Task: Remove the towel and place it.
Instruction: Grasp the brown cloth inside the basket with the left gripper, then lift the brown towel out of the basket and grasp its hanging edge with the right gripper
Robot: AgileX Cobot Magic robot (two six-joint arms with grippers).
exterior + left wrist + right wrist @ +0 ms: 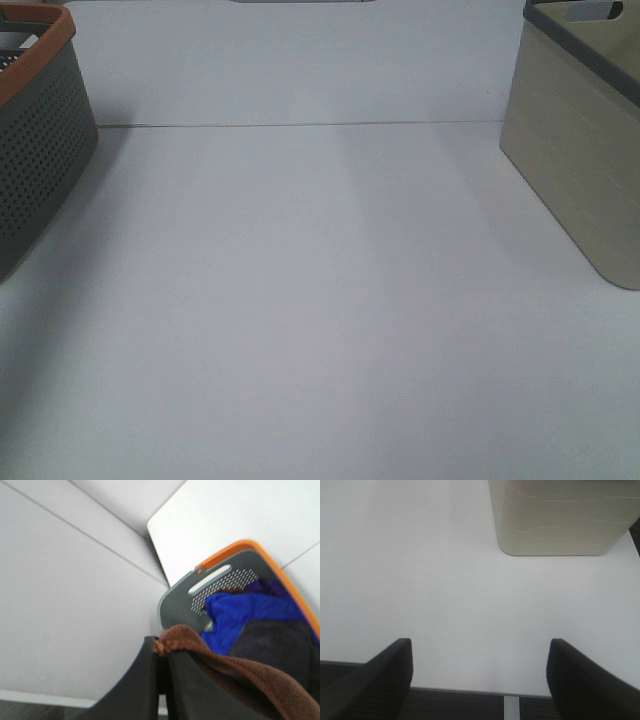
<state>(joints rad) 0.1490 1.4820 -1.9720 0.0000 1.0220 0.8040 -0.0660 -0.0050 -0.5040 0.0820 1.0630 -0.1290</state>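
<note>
Brown towel (240, 675) hangs pinched in the tightly closed left pincer (163, 652), seemingly held up over the grey basket (175, 611) to get it out, while the right pincer (480, 647) sits wide open and empty over the worktop (445, 580).

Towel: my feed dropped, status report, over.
Left gripper shut on towel, by orange-rimmed basket. Right gripper open, empty, over table. Nothing blocking seen.

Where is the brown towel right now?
The soft reddish-brown cloth towel is pinched in the shut left tool, above the grey orange-rimmed plastic basket; left wrist view only.
</note>
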